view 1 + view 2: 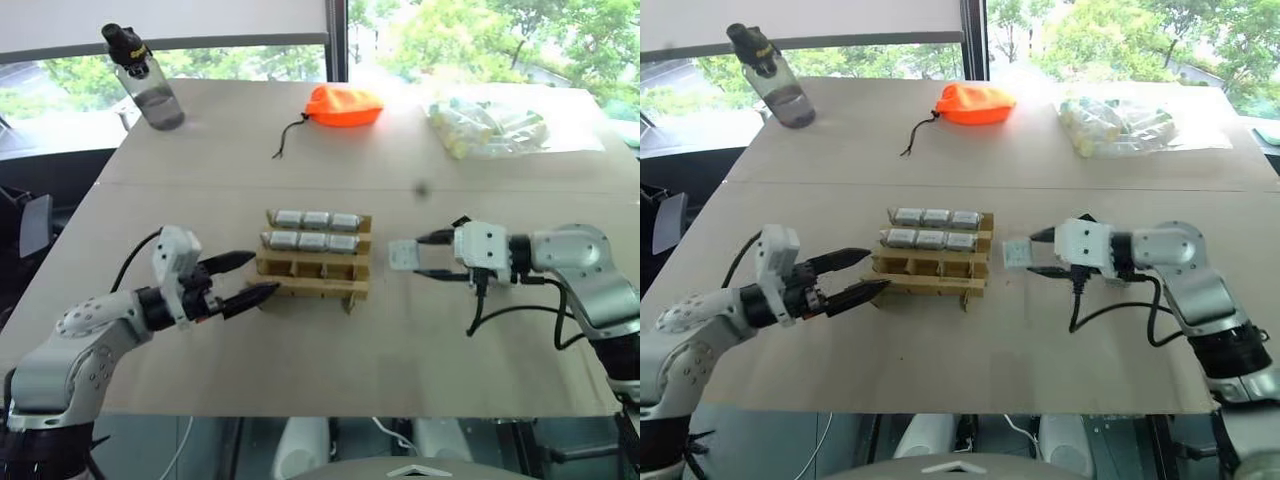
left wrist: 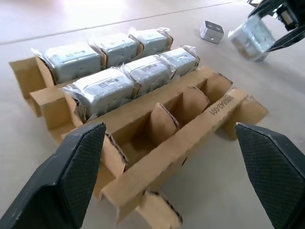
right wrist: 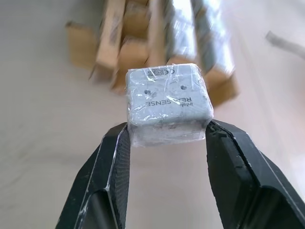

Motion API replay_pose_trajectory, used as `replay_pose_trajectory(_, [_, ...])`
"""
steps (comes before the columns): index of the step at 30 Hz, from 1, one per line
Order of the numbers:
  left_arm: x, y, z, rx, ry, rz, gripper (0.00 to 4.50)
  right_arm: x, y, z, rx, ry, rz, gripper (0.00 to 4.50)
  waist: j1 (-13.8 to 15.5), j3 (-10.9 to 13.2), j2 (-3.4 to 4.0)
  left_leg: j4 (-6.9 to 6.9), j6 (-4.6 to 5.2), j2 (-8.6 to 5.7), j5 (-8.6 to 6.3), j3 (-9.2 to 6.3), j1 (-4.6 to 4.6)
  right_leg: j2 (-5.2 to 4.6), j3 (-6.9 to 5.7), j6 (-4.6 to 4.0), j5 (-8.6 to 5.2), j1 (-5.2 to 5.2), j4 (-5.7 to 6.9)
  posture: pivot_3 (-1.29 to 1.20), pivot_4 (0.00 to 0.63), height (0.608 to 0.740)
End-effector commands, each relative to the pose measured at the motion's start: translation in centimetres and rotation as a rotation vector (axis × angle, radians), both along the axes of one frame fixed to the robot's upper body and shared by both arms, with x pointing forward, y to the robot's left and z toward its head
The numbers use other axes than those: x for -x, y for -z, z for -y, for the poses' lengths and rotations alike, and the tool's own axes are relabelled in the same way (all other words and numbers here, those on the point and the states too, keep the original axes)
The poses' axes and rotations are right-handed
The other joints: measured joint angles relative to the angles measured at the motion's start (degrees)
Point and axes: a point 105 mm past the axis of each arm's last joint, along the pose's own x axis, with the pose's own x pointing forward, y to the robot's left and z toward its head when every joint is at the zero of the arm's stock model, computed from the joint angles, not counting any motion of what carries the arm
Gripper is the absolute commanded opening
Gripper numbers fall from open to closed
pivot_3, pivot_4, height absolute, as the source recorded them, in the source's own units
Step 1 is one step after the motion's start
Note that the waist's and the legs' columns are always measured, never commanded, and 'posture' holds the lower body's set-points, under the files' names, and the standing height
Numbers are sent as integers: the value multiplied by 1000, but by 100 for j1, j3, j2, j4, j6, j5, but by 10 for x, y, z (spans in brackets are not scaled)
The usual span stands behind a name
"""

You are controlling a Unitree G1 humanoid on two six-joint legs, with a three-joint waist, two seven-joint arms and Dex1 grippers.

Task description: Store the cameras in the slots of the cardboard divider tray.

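Observation:
The cardboard divider tray [image 1: 312, 290] lies mid-table. Its two far rows hold wrapped silver-grey cameras [image 1: 314, 241], three in each, and the near row is empty [image 2: 162, 125]. My left gripper [image 1: 246, 276] is open just left of the tray's near-left corner, its fingers either side of the front wall in the left wrist view [image 2: 169, 131]. My right gripper [image 1: 424, 255] is shut on a plastic-wrapped camera [image 3: 167, 102], held above the table to the right of the tray. Another small camera [image 2: 212, 32] lies loose on the table beyond the tray.
At the far left of the table stands a water bottle [image 1: 146, 82]. An orange pouch [image 1: 343, 105] with a cord lies at the back centre. A clear bag of pale tubes [image 1: 487, 127] sits at the back right. The table's front edge runs close below both arms.

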Motion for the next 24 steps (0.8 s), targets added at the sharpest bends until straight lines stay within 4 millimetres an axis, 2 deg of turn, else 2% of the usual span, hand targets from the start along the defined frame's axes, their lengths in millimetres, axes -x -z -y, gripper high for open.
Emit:
replay_pose_trajectory(1, [-5,-9,11,30,52,-40,4500,-1,-17,-27,-20,-81,205,1738,-10,4,-5,0,-4,0,2,-1,0,0,-1,0,0,0,1,0,150,726])
replay_pose_trajectory(4, [-15,-23,33,94,153,-54,4500,-3,-17,-57,-1,-184,386,1738,-8,9,-14,1,-5,-4,3,-1,-2,-2,-2,1,0,0,0,0,150,726])
replay_pose_trajectory(7, [-25,-28,42,106,183,-71,4500,-9,-18,-74,-7,-222,490,1738,-26,13,-22,6,-10,-22,7,-4,-3,-2,-3,1,0,1,2,0,150,726])
replay_pose_trajectory(11, [-34,-25,41,56,177,-39,4500,-16,-9,-78,-8,-203,468,1738,-64,13,-21,3,-12,-26,8,-1,-6,-4,-5,1,0,0,-1,0,150,726])
replay_pose_trajectory(16, [-32,-23,31,48,168,-37,4500,-16,-8,-78,-41,-177,431,1738,-90,16,-21,1,-19,-23,12,-3,-3,-3,-4,1,0,0,1,0,150,726])
replay_pose_trajectory(21, [-19,-32,18,35,192,25,4500,-17,-22,-78,-224,-63,135,1738,-98,18,-19,2,-22,-2,14,-4,-1,-1,-2,0,0,0,8,0,150,726])
replay_pose_trajectory(24, [-7,-32,8,2,190,47,4500,-14,-24,-85,-303,-20,-67,2420,-100,19,-19,2,-22,-1,14,-7,-3,-3,-4,0,0,0,8,0,150,726])
